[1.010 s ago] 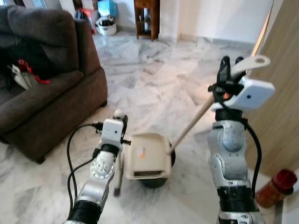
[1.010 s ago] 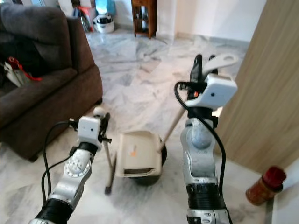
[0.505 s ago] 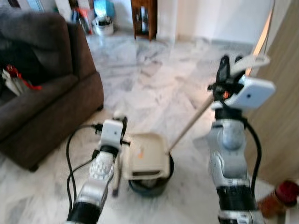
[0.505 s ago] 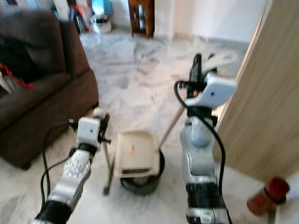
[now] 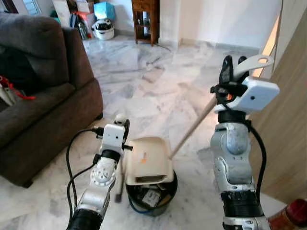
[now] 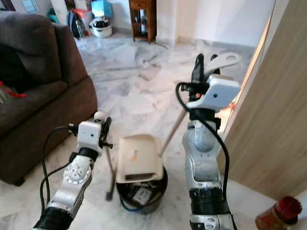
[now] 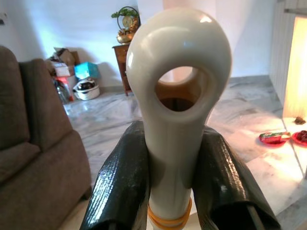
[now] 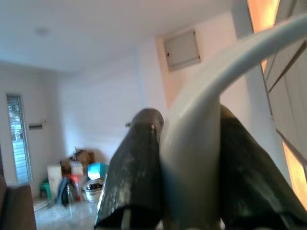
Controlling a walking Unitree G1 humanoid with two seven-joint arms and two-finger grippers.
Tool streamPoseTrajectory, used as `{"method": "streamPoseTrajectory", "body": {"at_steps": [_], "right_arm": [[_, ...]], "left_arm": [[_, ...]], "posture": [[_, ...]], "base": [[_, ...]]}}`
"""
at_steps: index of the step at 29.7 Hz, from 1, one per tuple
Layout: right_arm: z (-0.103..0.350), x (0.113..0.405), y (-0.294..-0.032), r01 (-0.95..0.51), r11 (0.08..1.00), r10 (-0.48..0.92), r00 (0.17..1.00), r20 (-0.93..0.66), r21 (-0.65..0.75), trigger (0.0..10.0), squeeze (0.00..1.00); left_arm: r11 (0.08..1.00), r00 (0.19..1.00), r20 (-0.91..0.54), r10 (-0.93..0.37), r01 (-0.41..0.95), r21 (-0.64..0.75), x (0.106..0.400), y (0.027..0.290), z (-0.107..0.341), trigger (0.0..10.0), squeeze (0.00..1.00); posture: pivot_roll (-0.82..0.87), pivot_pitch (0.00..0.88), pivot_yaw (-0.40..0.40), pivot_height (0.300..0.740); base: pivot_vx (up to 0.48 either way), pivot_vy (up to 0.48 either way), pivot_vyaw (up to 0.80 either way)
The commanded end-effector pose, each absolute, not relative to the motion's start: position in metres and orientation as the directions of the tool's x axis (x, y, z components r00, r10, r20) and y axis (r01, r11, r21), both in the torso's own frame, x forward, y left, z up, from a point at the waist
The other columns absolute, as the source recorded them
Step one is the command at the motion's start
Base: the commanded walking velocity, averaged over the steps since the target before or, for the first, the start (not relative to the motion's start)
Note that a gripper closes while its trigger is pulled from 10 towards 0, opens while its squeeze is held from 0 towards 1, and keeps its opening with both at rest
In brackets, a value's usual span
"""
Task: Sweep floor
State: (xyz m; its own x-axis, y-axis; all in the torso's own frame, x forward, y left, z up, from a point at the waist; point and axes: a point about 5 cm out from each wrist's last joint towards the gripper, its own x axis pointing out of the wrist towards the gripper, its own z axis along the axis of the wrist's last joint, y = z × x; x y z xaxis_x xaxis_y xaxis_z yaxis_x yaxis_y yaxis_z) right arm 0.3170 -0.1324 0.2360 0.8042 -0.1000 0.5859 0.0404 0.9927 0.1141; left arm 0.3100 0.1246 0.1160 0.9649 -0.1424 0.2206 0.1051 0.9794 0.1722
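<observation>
Dustpan [image 5: 147, 161] tipped over the bin [image 5: 152, 194]: right end effector [image 5: 233, 68] clamped on its handle [image 5: 192, 128], left end effector [image 5: 121, 125] on the broom handle [image 7: 177, 100].

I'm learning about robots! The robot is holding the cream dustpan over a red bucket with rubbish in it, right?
Nearly. The left eye view shows the round bucket is black, not red. The cream plastic dustpan does sit over it, and rubbish lies inside.

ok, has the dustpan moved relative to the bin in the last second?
Yes. The dustpan covered most of the bin before; now it sits toward the far rim, leaving the trash exposed.
</observation>
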Motion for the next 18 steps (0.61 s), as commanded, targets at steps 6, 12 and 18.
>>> {"method": "streamPoseTrajectory", "body": {"at_steps": [6, 12, 18], "right_arm": [[0.258, 0.312, -0.115, -0.063, 0.991, -0.033, 0.747, 0.664, 0.12, 10.0, 0.0], [0.262, 0.308, -0.101, -0.133, 0.988, 0.043, 0.717, 0.696, 0.076, 10.0, 0.0], [0.261, 0.302, -0.073, -0.237, 0.968, 0.224, 0.671, 0.707, -0.082, 10.0, 0.0]], "left_arm": [[0.978, 0.951, 0.279, -0.133, 0.079, 0.195, 0.312, 0.131, 0.129, 10.0, 0.0], [0.978, 0.95, 0.281, -0.139, 0.086, 0.192, 0.312, 0.13, 0.129, 10.0, 0.0], [0.977, 0.948, 0.282, -0.145, 0.091, 0.193, 0.311, 0.13, 0.129, 10.0, 0.0]], "posture": [[-0.02, 0.0, 0.044, 0.74], [-0.02, 0.0, 0.044, 0.74], [-0.02, 0.0, 0.046, 0.74]], "base": [[0.0, 0.0, 0.0], [0.0, 0.0, 0.0], [0.0, 0.0, 0.0]]}}
